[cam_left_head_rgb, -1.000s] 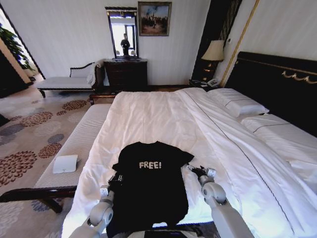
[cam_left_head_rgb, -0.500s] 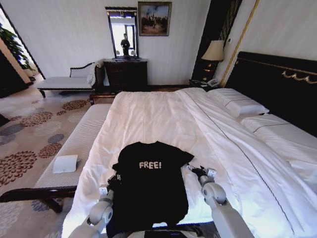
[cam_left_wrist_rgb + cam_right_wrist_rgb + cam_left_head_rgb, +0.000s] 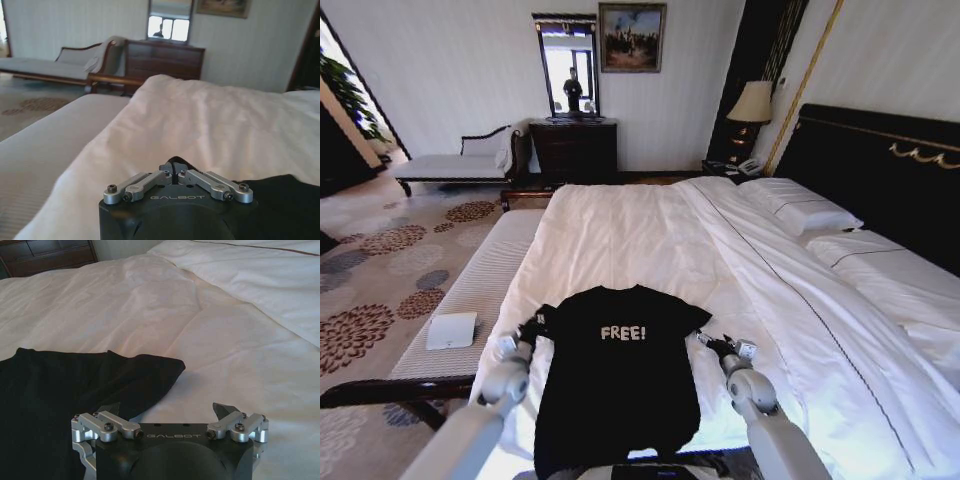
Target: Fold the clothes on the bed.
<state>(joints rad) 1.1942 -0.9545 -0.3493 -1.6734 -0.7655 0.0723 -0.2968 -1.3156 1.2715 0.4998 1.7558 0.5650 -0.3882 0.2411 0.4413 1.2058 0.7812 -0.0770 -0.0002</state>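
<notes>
The black T-shirt (image 3: 620,385) with white "FREE!" lettering lies flat at the near end of the white bed (image 3: 640,230). My left gripper (image 3: 534,324) is at the edge of the shirt's left sleeve. In the left wrist view this gripper (image 3: 173,171) has its fingers together, with black cloth (image 3: 280,200) just beside it; I cannot tell whether any cloth is pinched. My right gripper (image 3: 706,341) rests on the duvet beside the right sleeve. In the right wrist view it (image 3: 167,412) stands open, the sleeve (image 3: 150,370) just ahead of it.
A pale striped bench (image 3: 470,285) runs along the bed's left side with a small white box (image 3: 452,330) on it. Pillows (image 3: 800,210) and the dark headboard (image 3: 880,165) are at the right. A chaise (image 3: 450,165), dresser (image 3: 575,148) and lamp (image 3: 752,102) stand by the far wall.
My left arm has swung out to the left and forward, from over the shirt's left side to the edge of the left sleeve. The right arm has not moved.
</notes>
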